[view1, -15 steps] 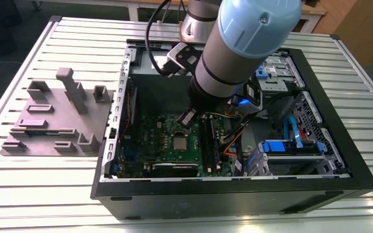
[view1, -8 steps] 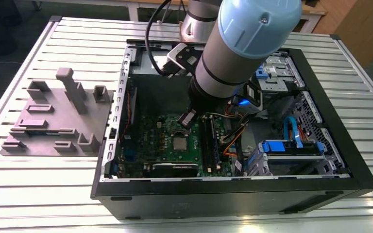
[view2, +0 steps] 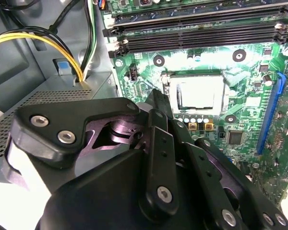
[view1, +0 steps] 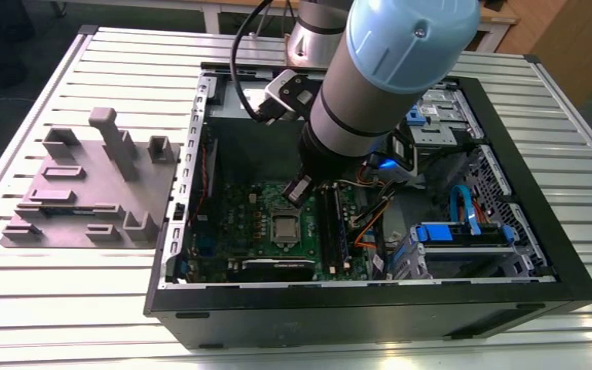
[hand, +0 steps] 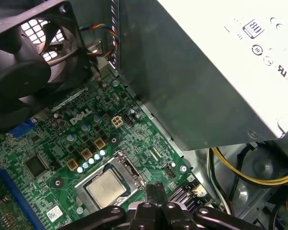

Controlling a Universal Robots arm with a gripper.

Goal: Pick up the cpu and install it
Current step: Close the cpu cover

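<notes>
Cpu (hand: 105,188) lies flat in the socket frame (hand: 126,168) on the green motherboard (hand: 62,143), its silvery top bare, as both wrist views show. In the exterior view it is the small grey square (view1: 284,228) near the middle of the board, inside the open computer case (view1: 378,308) that lies on its side on the slatted metal worktop (view1: 59,308). The gripper (hand: 155,190) hangs just beside the socket's edge, apart from the cpu, with its fingers pressed together into one narrow dark tip and nothing between them. In the second wrist view the gripper's (view2: 158,100) black linkage covers much of the picture, and the tip ends short of the cpu (view2: 196,93). In the exterior view the gripper (view1: 298,189) points down over the board, just beyond the socket. Nothing lies over the chip. Around it, a row of small capacitors (hand: 89,160) runs along one side of the socket, memory slots (view2: 197,33) run along another, and a blue slot (view2: 271,110) stands farther off. A black fan (hand: 24,52) stands at one end of the board and the grey power supply (hand: 206,72) looms close by the gripper, with yellow cables (hand: 249,177) running under it. A grey-mauve block (view1: 80,193) with upright posts sits on the worktop at the exterior view's left of the case.
</notes>
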